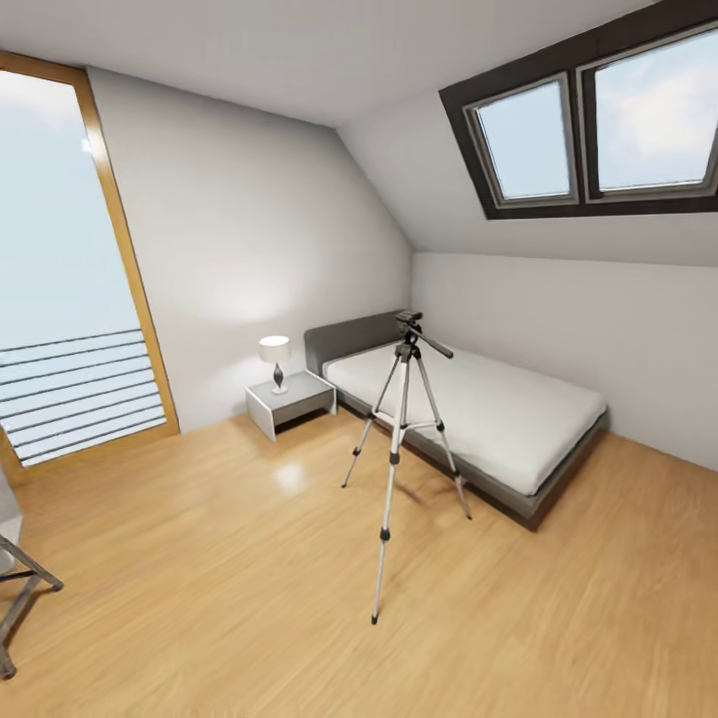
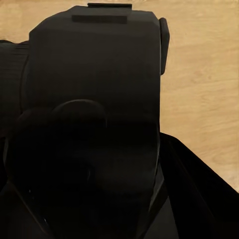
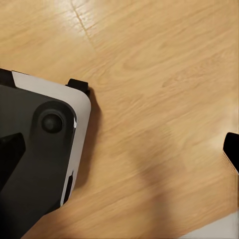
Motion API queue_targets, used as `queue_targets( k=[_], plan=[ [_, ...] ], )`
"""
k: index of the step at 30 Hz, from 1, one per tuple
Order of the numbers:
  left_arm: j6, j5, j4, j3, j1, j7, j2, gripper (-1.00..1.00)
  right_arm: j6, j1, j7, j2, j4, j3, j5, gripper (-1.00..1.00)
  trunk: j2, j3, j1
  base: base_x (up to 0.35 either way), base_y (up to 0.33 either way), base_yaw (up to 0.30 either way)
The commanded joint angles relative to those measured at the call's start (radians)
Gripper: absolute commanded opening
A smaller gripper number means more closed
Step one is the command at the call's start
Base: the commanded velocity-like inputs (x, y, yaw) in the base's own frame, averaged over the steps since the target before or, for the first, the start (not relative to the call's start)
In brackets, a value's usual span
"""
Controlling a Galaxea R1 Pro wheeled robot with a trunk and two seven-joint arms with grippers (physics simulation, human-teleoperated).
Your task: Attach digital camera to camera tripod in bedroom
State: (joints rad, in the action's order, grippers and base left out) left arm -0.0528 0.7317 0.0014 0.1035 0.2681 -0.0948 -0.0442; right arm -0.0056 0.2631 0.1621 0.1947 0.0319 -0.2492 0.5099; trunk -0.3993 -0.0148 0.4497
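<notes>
Your left gripper point(image 2: 99, 209) holds the digital camera point(image 2: 94, 99) clamped between its dark fingers, the black body pressed close against the wrist lens with the wood floor point(image 2: 204, 89) beyond it. The camera tripod point(image 1: 404, 439) stands upright on that floor well ahead of you, its splayed silver legs just in front of the low grey bed point(image 1: 479, 414) under the double skylight point(image 1: 588, 125). In the right wrist view you see the robot's own base point(image 3: 45, 149) over bare boards; whether your right gripper is wide or narrow cannot be told.
</notes>
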Motion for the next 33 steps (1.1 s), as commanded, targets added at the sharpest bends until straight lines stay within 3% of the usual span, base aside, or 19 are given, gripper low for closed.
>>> queue_targets(
  k=[1, 23, 33],
  plan=[
    [-0.004, 0.009, 0.000, 0.008, 0.000, -0.003, 0.000, -1.00, -0.001, 0.001, 0.002, 0.000, 0.002, -0.009, 0.008, 1.00, -0.001, 0.000, 0.000, 0.000, 0.000, 0.300],
    [-0.004, 0.009, 0.000, 0.008, 0.000, -0.003, 0.000, -1.00, -0.001, 0.001, 0.002, 0.002, 0.001, -0.005, 0.010, 1.00, -0.001, 0.000, 0.000, 0.001, 0.000, 0.300],
    [-0.006, 0.009, 0.000, 0.008, 0.000, -0.002, 0.000, -1.00, -0.001, 0.001, 0.001, 0.002, 0.000, -0.004, 0.011, 1.00, -0.001, 0.000, 0.000, 0.203, 0.000, 0.300]
  ],
)
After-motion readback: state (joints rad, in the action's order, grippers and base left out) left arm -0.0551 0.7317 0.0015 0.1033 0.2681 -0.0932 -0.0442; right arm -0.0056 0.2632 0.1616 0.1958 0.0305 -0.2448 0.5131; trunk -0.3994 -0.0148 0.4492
